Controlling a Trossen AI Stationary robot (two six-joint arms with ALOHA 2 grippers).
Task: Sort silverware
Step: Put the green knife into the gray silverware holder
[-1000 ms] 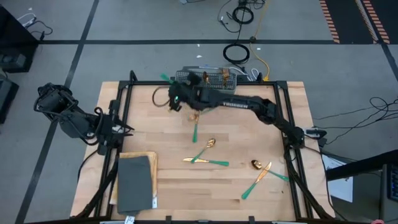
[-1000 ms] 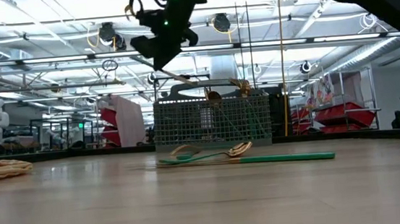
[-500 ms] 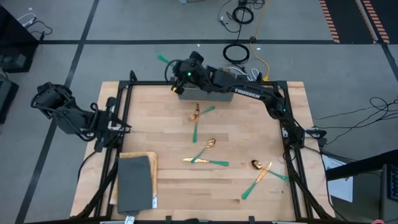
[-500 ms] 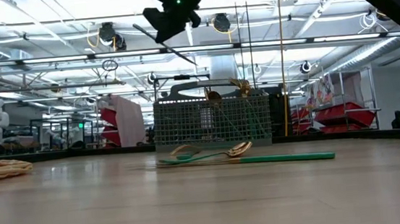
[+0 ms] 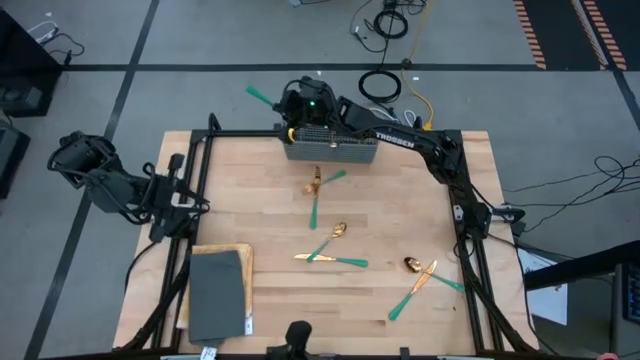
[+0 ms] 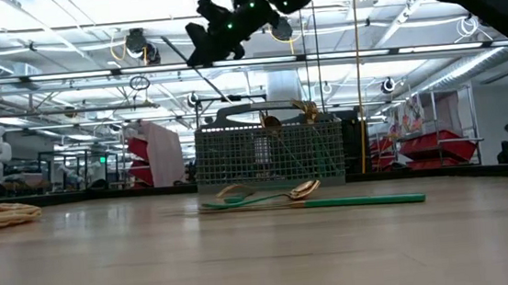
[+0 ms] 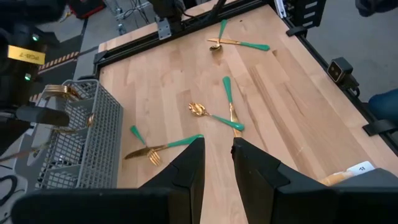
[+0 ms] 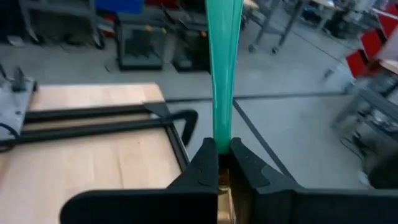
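Observation:
My right gripper (image 5: 292,106) hangs over the left end of the grey wire basket (image 5: 332,146) at the table's far edge, shut on one piece of silverware. That piece's teal handle (image 5: 260,97) sticks out beyond the fingers toward the table's left. Some gold-headed pieces (image 6: 273,122) stand in the basket. Several more pieces lie flat on the table: a fork (image 5: 318,180), a spoon (image 5: 336,232), and others near the right edge (image 5: 415,285). My left gripper (image 7: 217,149) waits at the table's left edge with a narrow gap between its fingers. My right gripper pinches the piece between its two fingers at the lower end of the teal handle (image 8: 222,138), near the gold neck. The handle runs on past the fingertips, lying along the fingers. The piece is lifted clear and slants above the basket's left end (image 6: 200,69).
A grey folded cloth on a folded tan cloth lies at the table's near left corner. A black frame rail (image 5: 200,160) runs along the table's edges. Bare wood shows between the scattered silverware and the left rail. Cables lie on the floor beyond the far edge.
My right gripper has carried the piece from over the table in front of the basket toward the far edge and a little upward. It now hangs over the basket's left end. The teal handle has swung out past the table's far edge.

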